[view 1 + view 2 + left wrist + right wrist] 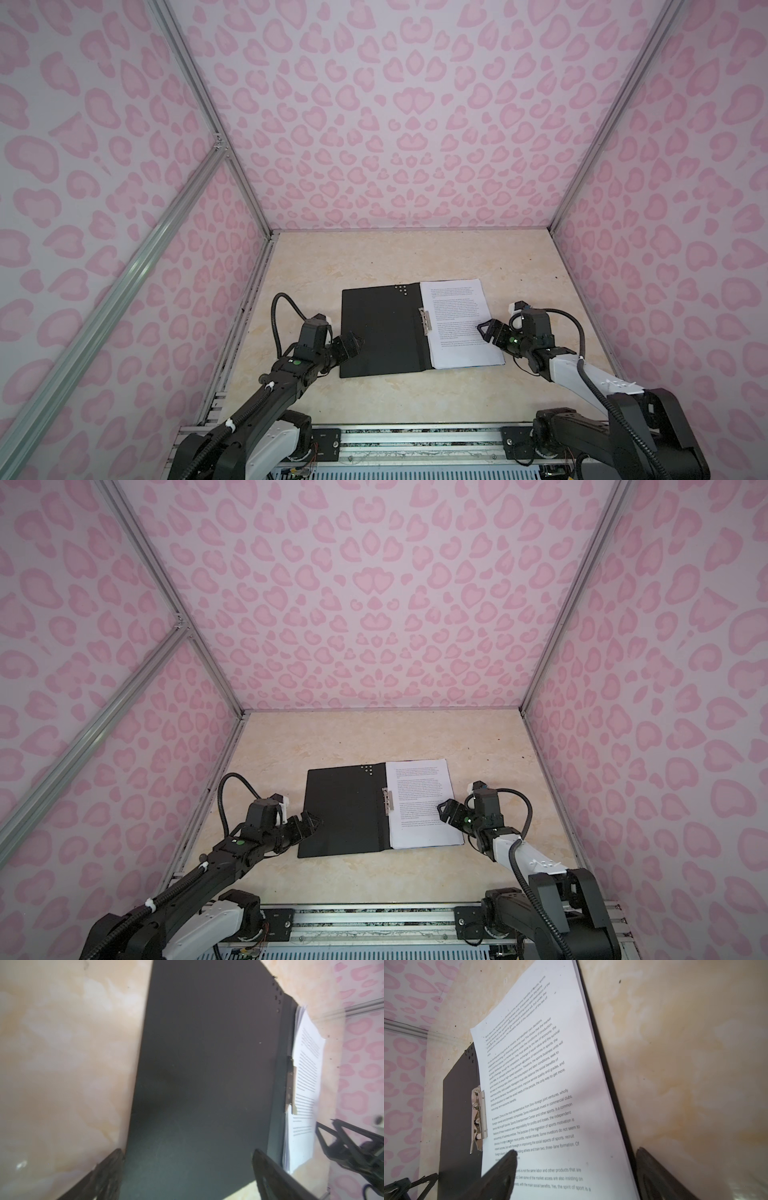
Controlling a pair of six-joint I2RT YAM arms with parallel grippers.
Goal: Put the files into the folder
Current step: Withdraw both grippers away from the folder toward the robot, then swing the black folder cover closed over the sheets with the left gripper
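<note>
A flat matte black book-like folder (382, 328) lies opened out on the pale marbled table (374, 257), its 2 halves spread left and right of the spine. The stack of white printed paper sheets, the files (461, 328), lies on the right half, fairly square to it. In the right wrist view a thin black margin of the folder shows along the stack's right edge. A small metal fastener clip (424, 321) sits at the spine, right against the stack's left edge. Whether it clamps the sheets or only lies beside them cannot be told. The left half is bare black.

The left tool (355, 341) hangs at the near left edge of the bare half, jaws wide apart and holding nothing. Its wrist view shows the black cover between the 2 fingers.

The right tool (485, 332) is at the right edge of the files, also spread wide with nothing gripped. 1 finger is over the printed page and the other over the table just past the folder's edge.

By my reading, the main part looks done, since the files are inside the folder's outline. What seems left is any final squaring of the stack, perhaps securing it under the clip, and folding the left cover over to shut the folder.
</note>
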